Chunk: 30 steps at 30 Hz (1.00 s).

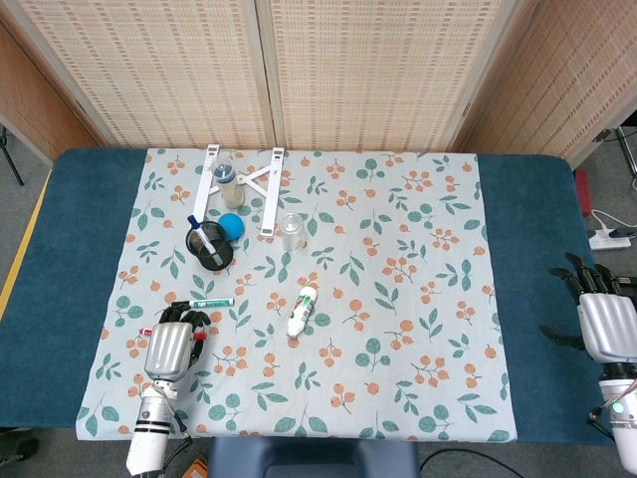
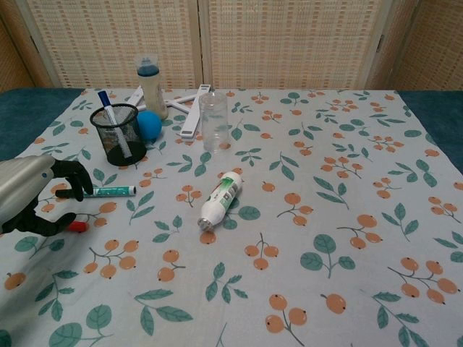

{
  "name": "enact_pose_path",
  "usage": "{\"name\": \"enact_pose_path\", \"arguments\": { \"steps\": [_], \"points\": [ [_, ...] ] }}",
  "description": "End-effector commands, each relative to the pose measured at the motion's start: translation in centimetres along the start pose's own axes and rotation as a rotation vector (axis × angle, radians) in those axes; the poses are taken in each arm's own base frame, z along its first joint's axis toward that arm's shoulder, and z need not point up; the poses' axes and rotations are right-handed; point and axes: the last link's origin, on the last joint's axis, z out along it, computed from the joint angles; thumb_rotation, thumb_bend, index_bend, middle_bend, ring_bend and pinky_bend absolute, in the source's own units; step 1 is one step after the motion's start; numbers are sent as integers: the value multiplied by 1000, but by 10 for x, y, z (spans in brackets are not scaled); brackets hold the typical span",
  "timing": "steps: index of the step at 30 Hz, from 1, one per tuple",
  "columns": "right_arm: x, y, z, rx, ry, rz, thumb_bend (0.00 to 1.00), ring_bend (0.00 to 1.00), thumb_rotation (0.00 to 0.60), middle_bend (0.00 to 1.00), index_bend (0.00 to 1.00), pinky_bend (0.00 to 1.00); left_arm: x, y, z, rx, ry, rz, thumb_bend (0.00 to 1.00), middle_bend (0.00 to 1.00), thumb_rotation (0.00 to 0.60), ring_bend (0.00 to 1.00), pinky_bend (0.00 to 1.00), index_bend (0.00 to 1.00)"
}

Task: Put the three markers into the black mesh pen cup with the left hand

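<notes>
Three markers are counted. One blue-capped marker [image 2: 110, 119] is seen standing in the single black mesh pen cup [image 2: 119, 137] at upper left. One green marker [image 2: 101, 192] lies on the floral cloth [image 2: 325, 188] at left. One red marker [image 2: 75, 226] is mostly covered by the left hand [image 2: 32, 199], its fingers curled over it; a grip cannot be told. The right hand [image 1: 605, 319] is held spread at lower right.

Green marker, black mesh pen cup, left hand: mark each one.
green marker [image 2: 108, 191], chest view, mid-barrel
black mesh pen cup [image 2: 118, 144], chest view, front mesh wall
left hand [image 1: 171, 348], head view, back of hand
</notes>
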Motion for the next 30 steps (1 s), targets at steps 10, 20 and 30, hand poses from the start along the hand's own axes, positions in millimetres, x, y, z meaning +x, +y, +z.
{"name": "enact_pose_path", "arguments": {
  "steps": [10, 20, 30],
  "points": [
    [0, 0, 0, -5, 1, -3, 25, 162, 600, 65, 240, 94, -13, -14, 5, 33, -33, 23, 333, 439, 600, 230, 229, 469],
    [1, 1, 0, -7, 4, -4, 25, 162, 600, 65, 240, 94, -25, -23, 6, 54, -57, 29, 332, 432, 600, 230, 229, 470],
    [1, 1, -1, -8, 6, -3, 25, 162, 600, 65, 240, 95, -26, -33, 15, 67, -39, 53, 334, 466, 600, 238, 229, 497]
  ]
}}
